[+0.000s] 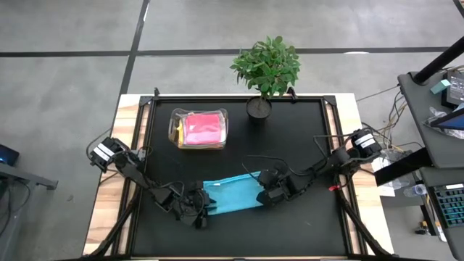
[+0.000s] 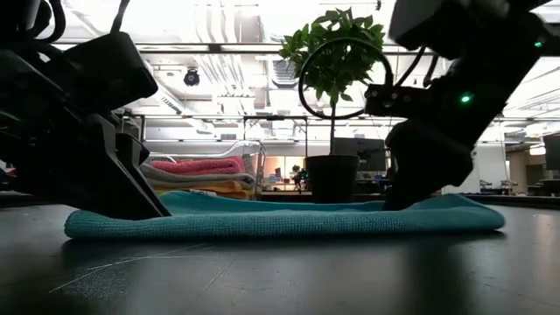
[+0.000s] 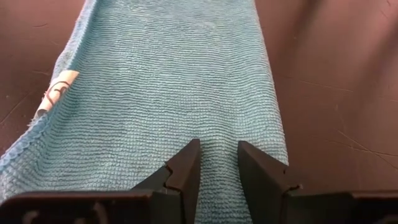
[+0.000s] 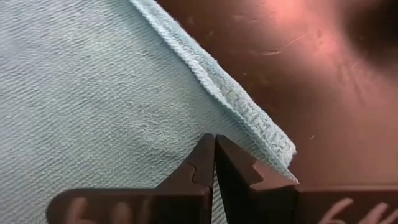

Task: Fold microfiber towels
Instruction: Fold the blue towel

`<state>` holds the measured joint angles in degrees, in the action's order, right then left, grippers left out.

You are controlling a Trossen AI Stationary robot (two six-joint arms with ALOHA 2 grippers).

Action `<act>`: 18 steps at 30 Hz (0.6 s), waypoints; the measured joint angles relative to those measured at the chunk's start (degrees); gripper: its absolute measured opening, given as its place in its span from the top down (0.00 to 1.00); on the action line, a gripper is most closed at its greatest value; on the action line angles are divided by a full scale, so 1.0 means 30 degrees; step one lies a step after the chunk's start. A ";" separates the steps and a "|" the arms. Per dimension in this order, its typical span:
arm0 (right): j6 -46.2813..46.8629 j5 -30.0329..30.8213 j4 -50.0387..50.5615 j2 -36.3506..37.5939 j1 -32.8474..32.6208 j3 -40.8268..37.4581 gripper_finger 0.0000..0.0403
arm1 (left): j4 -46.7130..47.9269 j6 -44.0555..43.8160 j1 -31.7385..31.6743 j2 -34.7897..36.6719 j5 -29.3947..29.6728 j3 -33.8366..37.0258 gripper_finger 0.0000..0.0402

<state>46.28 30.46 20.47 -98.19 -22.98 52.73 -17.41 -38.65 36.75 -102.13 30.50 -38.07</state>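
A teal towel lies folded into a long strip on the black table top, near the front middle. My left gripper stands open at the strip's left end, fingertips on either side of a band of flat cloth. My right gripper is shut at the strip's right end, just inside the hemmed edge by a corner. A clear box at the back left holds a pink towel. In the low view more folded towels show under it. My left gripper has its open fingertips down at the towel's top face near the left end, slanting down from the left. The cloth between them lies flat. Whether they press on it, I cannot tell. My right gripper sets its shut fingertips on the towel's top face just inside the hem near the right corner, slanting down from the right. The fingers hide whether any cloth is caught between them. The towel lies flat on the table.
A potted plant stands at the table's far edge, right of the clear box. A white label sticks out at the towel's long edge. Bare black table lies behind the towel and to its right.
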 joint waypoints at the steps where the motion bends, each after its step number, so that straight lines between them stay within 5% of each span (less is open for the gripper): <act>1: -0.0266 0.0000 0.0000 0.0000 0.0169 0.0000 0.98 | 0.0011 -0.0003 0.0000 0.0000 0.0000 0.0010 0.77; 10: -0.1889 0.0004 0.0467 0.1287 0.0677 0.0270 0.98 | 0.1141 0.0214 -0.0105 0.1025 0.0132 0.0109 0.77; 18: 0.2165 -0.4415 0.2184 0.3284 0.0886 0.0427 0.96 | 0.2688 0.0613 -0.0175 0.2594 0.0430 0.0157 0.77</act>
<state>52.78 17.21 27.02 -88.34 -20.32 54.01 -9.34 -36.82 36.23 -94.35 31.79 -37.60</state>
